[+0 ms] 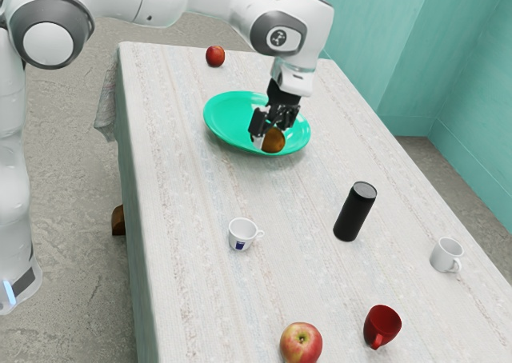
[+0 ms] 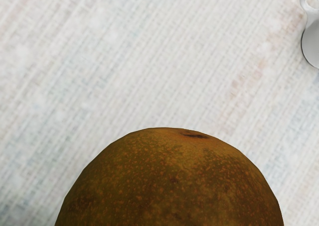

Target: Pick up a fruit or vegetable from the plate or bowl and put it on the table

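Green plate [image 1: 218,121], extended to the exterior view's left of the brown fruit [image 1: 274,142], which was grasped between the tool's [image 1: 272,136] fingers and seen against the plate's rim. Bare tabletop [image 1: 332,167], exterior view's right: just past that rim, judged to be reached by a short sideways carry before lowering.

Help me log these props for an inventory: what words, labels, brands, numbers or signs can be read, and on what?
Nothing is legible.
Dark blue label on a white cup: too small to read.
Round mark on the arm: too small to make out.
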You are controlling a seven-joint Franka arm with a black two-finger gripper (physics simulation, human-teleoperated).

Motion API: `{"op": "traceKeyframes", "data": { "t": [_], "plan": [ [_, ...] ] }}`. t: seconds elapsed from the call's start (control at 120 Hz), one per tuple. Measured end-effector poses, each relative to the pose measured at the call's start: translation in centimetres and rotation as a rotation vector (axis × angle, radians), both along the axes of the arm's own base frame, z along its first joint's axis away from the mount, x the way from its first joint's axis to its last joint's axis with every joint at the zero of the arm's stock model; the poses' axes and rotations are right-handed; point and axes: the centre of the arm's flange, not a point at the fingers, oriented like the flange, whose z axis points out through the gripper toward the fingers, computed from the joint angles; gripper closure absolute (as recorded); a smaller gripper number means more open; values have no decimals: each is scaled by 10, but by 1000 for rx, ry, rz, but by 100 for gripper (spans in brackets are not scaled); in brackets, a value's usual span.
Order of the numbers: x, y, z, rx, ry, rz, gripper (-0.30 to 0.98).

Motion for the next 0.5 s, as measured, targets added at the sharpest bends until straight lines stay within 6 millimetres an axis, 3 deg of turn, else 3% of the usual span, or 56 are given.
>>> {"op": "traceKeyframes", "data": {
  "t": [0.233, 0.35, 0.5],
  "plan": [
    [1, -9, 0, 2, -2, -11, 32],
    [0, -7, 1, 2, -1, -7, 14],
    [0, -12, 4, -14, -6, -8, 5]
  ]
}}
